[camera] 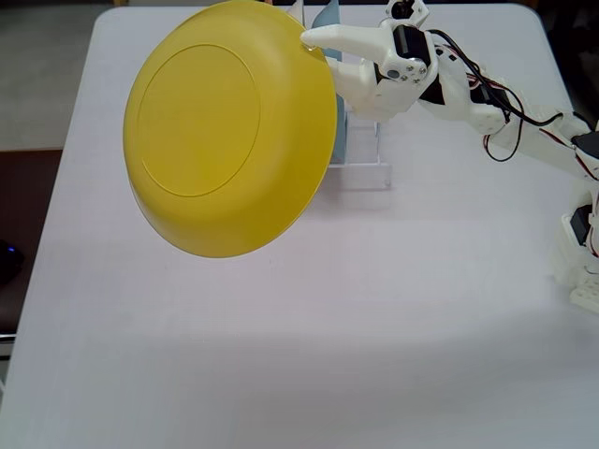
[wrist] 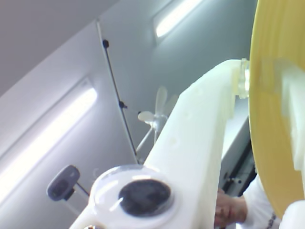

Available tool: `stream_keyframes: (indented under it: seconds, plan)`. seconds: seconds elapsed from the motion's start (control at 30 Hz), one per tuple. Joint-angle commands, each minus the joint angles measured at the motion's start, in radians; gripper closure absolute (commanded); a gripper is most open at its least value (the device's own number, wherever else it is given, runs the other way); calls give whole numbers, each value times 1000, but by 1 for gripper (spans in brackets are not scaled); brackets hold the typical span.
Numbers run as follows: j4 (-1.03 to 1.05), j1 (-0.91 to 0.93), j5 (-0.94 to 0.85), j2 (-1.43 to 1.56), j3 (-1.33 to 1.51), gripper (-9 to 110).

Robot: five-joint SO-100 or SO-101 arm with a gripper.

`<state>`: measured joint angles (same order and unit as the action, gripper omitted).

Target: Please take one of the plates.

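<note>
A glossy yellow plate [camera: 225, 131] hangs in the air above the white table [camera: 281, 355], its underside with the circular base ring facing the fixed camera. My gripper [camera: 314, 42] is shut on the plate's upper right rim, one white finger [camera: 342, 39] lying over the edge. In the wrist view the plate [wrist: 271, 119] fills the right side edge-on, with a white finger [wrist: 195, 143] beside it; the camera looks up at the ceiling.
A clear acrylic rack [camera: 360, 164] stands on the table behind the plate, with a pale blue plate [camera: 329, 21] partly visible in it. The white arm [camera: 487, 108] with its wires reaches in from the right edge. A webcam [wrist: 63, 183] shows in the wrist view.
</note>
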<state>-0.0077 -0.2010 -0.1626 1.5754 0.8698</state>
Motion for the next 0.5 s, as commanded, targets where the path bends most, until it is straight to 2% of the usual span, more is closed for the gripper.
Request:
stream_keyframes:
  seconds: [0.0,0.47]
  plan:
    - [-32,-11,-5,17,-18,102]
    - [-32,-14,-15,17,-18,102]
